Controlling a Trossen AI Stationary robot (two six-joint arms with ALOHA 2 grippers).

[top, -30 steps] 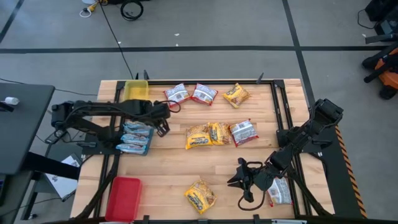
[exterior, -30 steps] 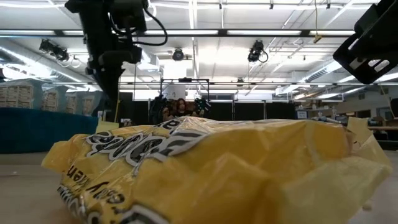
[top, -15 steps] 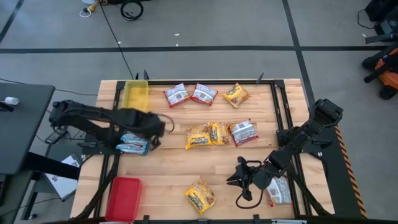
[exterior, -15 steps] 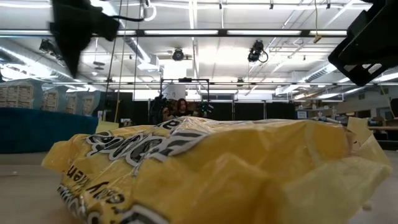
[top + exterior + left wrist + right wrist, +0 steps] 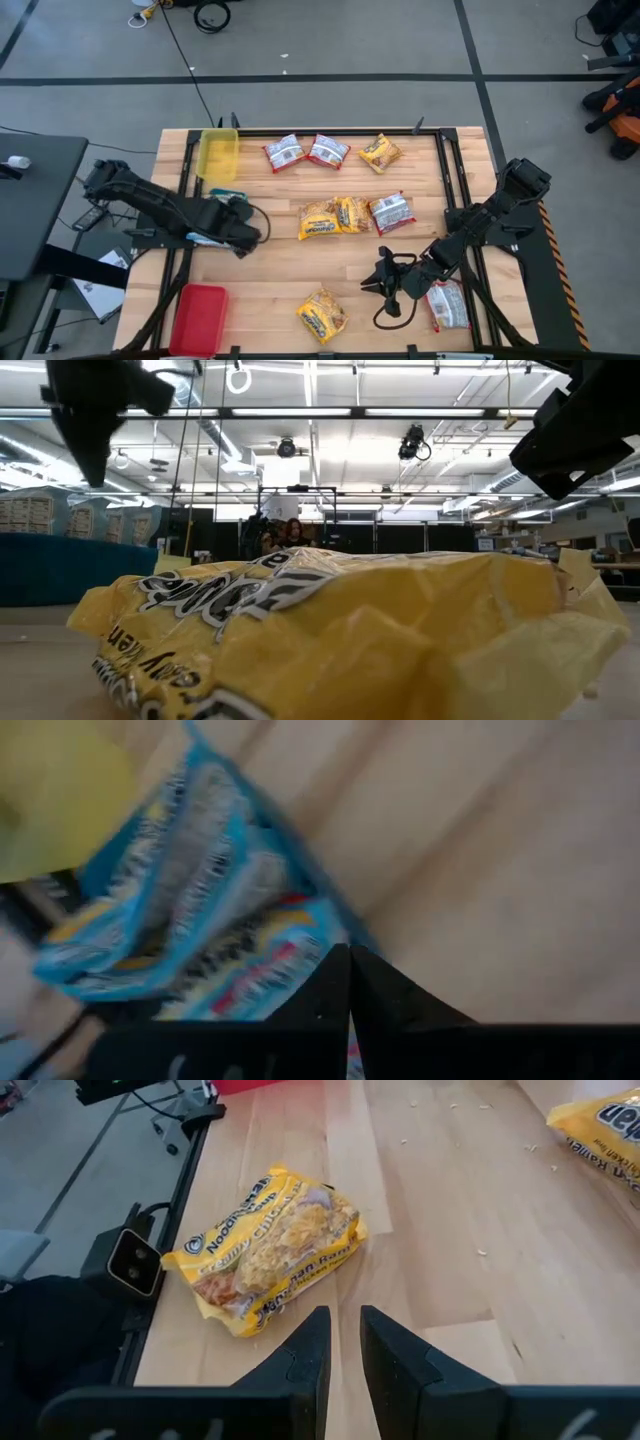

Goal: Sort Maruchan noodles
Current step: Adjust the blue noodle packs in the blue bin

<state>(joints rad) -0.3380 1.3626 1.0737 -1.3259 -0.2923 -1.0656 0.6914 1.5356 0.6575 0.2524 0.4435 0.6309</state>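
- High view: The left gripper (image 5: 243, 236) was seen low over the table's (image 5: 330, 265) left side, just beside the blue packets (image 5: 208, 238), which were mostly hidden under the arm. Its fingers were pressed together, with nothing seen between them.
- The right gripper (image 5: 385, 288) was held near the front of the table, with the yellow packet (image 5: 321, 315) lying in front of it and apart from it. Its fingers were parted by a narrow gap with nothing gripped.
- A red-and-white packet (image 5: 450, 306) lay just beside the right arm. Two red packets (image 5: 307, 151) and a yellow one (image 5: 380, 153) lay in a row at the far edge; a middle cluster (image 5: 354, 214) of two yellow packets and one red lay well apart from both grippers.
- A yellow tray (image 5: 219, 154) and a red tray (image 5: 199, 318) were seen at the left edge.
- Low view: The picture was filled by the yellow packet (image 5: 340, 635); parts of both arms were seen hanging high in the upper corners, clear of it.
- Left wrist view: The shut fingers (image 5: 330, 995) were seen directly over the blue packets (image 5: 180, 915); contact could not be told.
- Right wrist view: The yellow packet (image 5: 265, 1250) lay flat beyond the slightly parted fingers (image 5: 310, 1350), untouched. Another yellow packet (image 5: 600, 1125) showed farther off.
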